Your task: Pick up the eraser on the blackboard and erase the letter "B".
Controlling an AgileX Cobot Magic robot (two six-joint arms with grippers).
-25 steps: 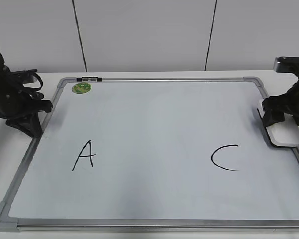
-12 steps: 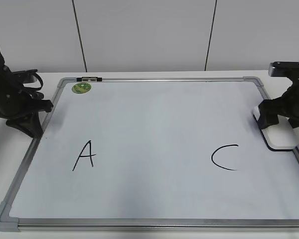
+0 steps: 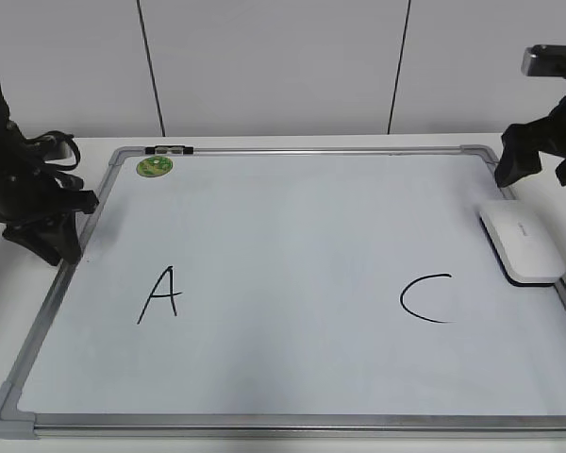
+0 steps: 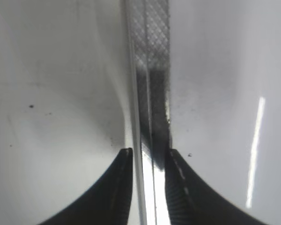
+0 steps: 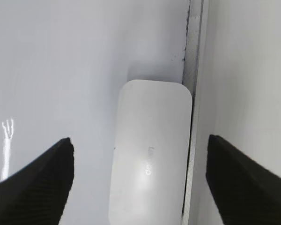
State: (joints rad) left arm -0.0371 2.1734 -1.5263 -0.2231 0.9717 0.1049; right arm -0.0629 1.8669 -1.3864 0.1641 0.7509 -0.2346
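we see the eraser (image 3: pixel 521 243) lying flat on the blackboard (image 3: pixel 292 236), tight against its right frame, just above and right of the "c" (image 3: pixel 426 298). our right gripper (image 3: pixel 542 156) hangs above and behind it with its jaws spread wide and nothing between them; in the right wrist view the eraser (image 5: pixel 151 154) sits centred under that gap. our left gripper (image 4: pixel 146 157) is narrowed onto the board's left frame (image 4: pixel 150 84), apparently pinching it to steady the board.

between the "a" (image 3: pixel 160 294) and the "c" the surface is bare: no "b" shows anywhere, so we judge the erasing done and the eraser set down.

what could go wrong from here: if the left gripper lifts or swings while clamped on the frame, it would drag or tilt the board, and the eraser could slide off the edge. a low sweep by the right arm could knock the eraser.

against half a second ago, the right gripper was down on the eraser; now it has risen clear and opened, while the eraser stays put.
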